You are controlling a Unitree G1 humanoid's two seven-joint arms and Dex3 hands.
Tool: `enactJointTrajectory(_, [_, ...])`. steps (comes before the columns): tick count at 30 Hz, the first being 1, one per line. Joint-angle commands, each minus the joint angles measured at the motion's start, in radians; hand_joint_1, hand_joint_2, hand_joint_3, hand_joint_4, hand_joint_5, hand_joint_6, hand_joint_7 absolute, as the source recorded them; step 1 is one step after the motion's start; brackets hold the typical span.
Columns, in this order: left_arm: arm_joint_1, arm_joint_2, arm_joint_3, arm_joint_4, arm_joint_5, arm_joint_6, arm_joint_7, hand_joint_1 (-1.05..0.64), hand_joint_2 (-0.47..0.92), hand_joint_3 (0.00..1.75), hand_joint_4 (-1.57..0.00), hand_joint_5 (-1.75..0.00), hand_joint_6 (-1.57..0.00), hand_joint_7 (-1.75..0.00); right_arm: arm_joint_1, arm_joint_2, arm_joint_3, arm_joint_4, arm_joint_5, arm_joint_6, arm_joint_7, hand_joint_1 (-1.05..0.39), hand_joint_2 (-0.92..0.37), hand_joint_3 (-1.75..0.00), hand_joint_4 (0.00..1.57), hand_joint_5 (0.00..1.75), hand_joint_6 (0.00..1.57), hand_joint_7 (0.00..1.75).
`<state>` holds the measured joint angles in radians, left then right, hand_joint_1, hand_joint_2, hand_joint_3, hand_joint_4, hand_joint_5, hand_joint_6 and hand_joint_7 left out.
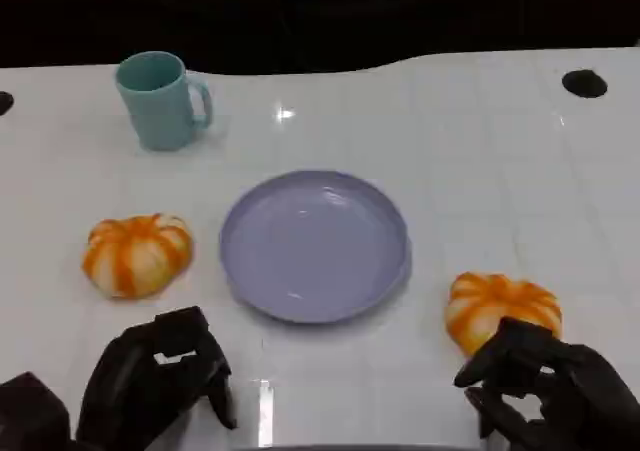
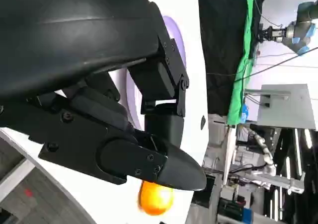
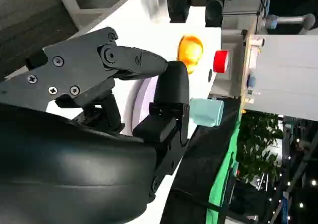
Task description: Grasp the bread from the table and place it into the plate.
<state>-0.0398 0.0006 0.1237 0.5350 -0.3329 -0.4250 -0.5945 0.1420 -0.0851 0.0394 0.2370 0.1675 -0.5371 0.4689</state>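
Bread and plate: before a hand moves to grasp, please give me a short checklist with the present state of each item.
1. Plate free to receive bread: ok, nothing lies in it.
2. Bread on the table and free: ok, the left bread and the right bread both lie apart from the plate.
3. Left hand holds nothing: ok, it is short of the left bread.
4. Right hand holds nothing: ok, fingers slightly apart, close before the right bread; whether they touch it, cannot tell.
5. Cup out of the way: ok, upright at the far side of the table, apart from plate and breads.
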Motion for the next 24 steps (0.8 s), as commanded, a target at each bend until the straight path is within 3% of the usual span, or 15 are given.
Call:
enactJointTrajectory(1, [-0.002, 0.013, 0.008, -0.003, 0.001, -0.003, 0.004, -0.91, 0.92, 0.08, -1.2, -1.41, -1.06, -1.21, -0.003, -0.01, -0.008, -0.003, 0.016, 0.008, 0.001, -0.34, -0.77, -0.58, 0.69, 1.72, 0.67, 1.24])
enactJointTrajectory(24, [-0.004, 0.015, 0.008, 0.002, 0.004, -0.011, 0.004, -0.92, 0.92, 0.08, -1.19, -1.42, -1.06, -1.21, -0.004, -0.011, -0.008, -0.004, 0.01, 0.007, 0.0, -0.35, -0.77, -0.57, 0.68, 1.71, 0.67, 1.2])
